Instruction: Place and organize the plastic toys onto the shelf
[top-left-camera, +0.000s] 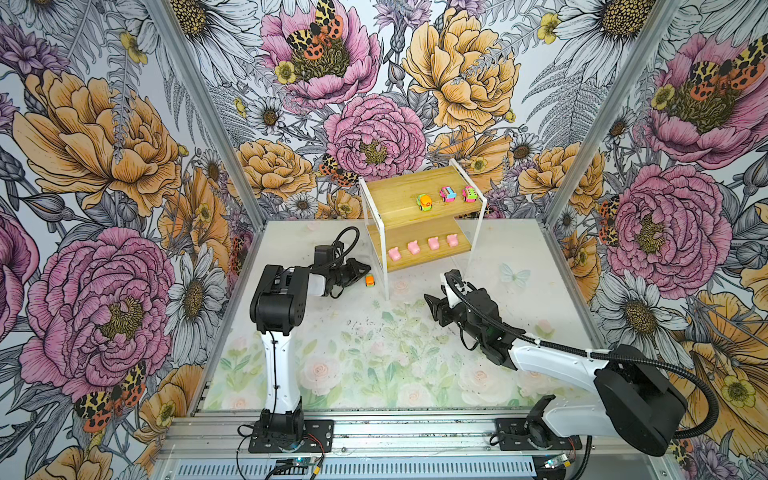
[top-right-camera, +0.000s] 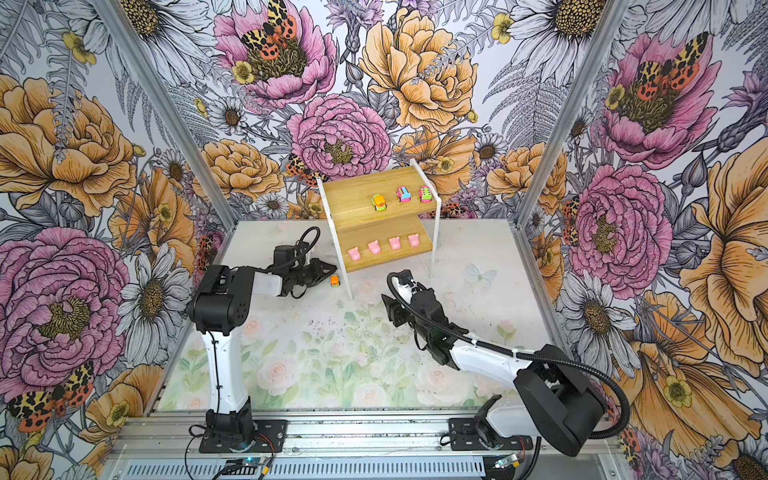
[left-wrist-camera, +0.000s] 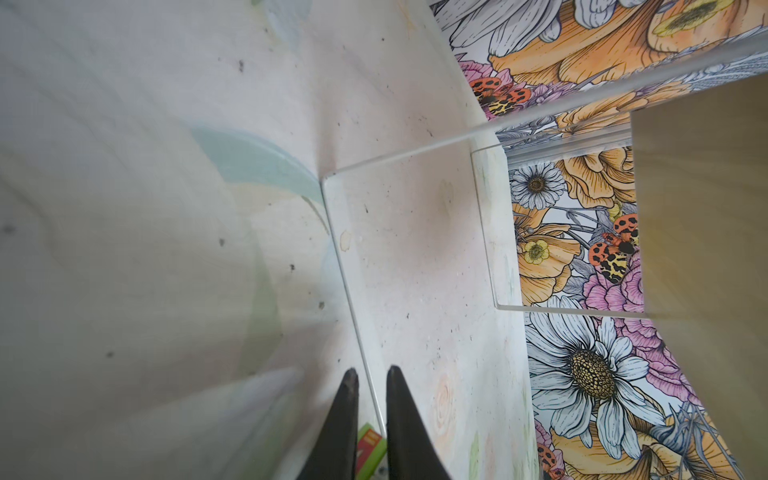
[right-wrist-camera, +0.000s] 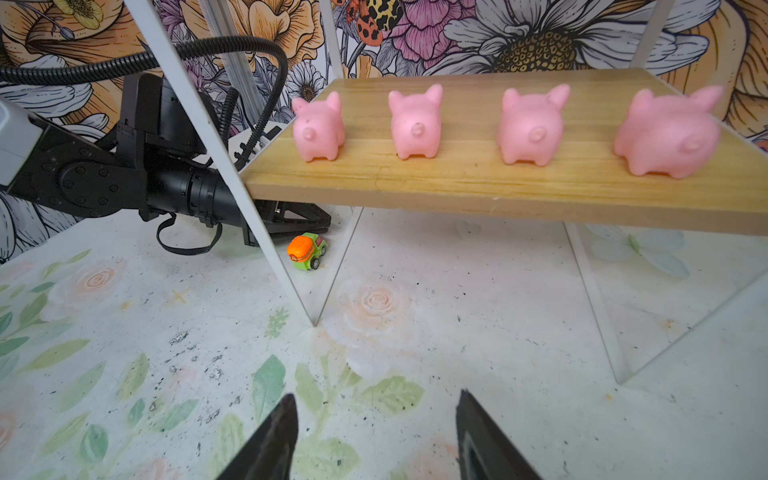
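Observation:
The bamboo shelf (top-left-camera: 395, 195) (top-right-camera: 353, 195) stands at the back. Its upper board carries an orange-and-green car (top-left-camera: 424, 203) and two pink cars (top-left-camera: 447, 193) (top-left-camera: 469, 194). Several pink pigs (top-left-camera: 413, 247) (right-wrist-camera: 415, 124) stand in a row on the lower board. Another orange-and-green car (top-left-camera: 369, 281) (top-right-camera: 334, 281) (right-wrist-camera: 306, 251) sits on the table by the shelf's front left leg. My left gripper (top-left-camera: 365, 268) (left-wrist-camera: 371, 374) lies low right beside it, shut, with the car (left-wrist-camera: 368, 451) showing through the slit, not gripped. My right gripper (top-left-camera: 432, 305) (right-wrist-camera: 376, 415) hovers open and empty before the shelf.
The shelf's thin white front left leg (right-wrist-camera: 232, 166) stands close to the left fingertips and the loose car. Floral walls close in three sides. The floral mat (top-left-camera: 374, 353) covers the table in front.

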